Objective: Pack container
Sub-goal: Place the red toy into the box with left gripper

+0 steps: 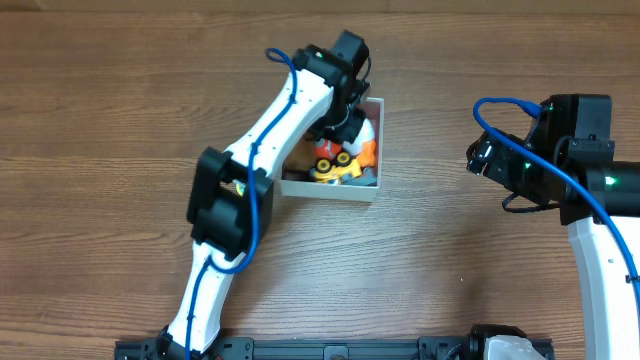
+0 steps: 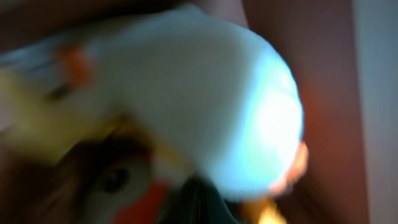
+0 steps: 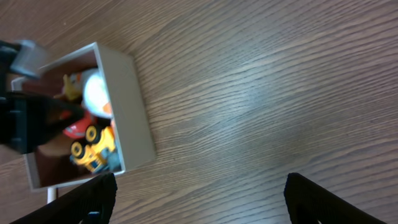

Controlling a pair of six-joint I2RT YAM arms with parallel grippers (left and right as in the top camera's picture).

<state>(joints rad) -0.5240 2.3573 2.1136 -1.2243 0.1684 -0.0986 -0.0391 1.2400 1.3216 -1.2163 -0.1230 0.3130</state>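
Observation:
The container (image 1: 330,190), a white-walled box with a pink-brown inside, sits at the table's middle and also shows in the right wrist view (image 3: 134,106). It holds a white plush toy (image 1: 366,130), a yellow truck (image 1: 335,171) and a red toy (image 1: 326,151). My left gripper (image 1: 345,122) is down inside the box among the toys. Its view is filled by the blurred white plush (image 2: 205,93), and its jaws are too blurred to read. My right gripper (image 1: 480,158) is open and empty over bare table right of the box; it also shows in the right wrist view (image 3: 199,205).
An orange toy (image 1: 369,150) lies against the box's right wall. The left arm crosses the box's left half and hides part of its inside. Wooden table lies all around the box.

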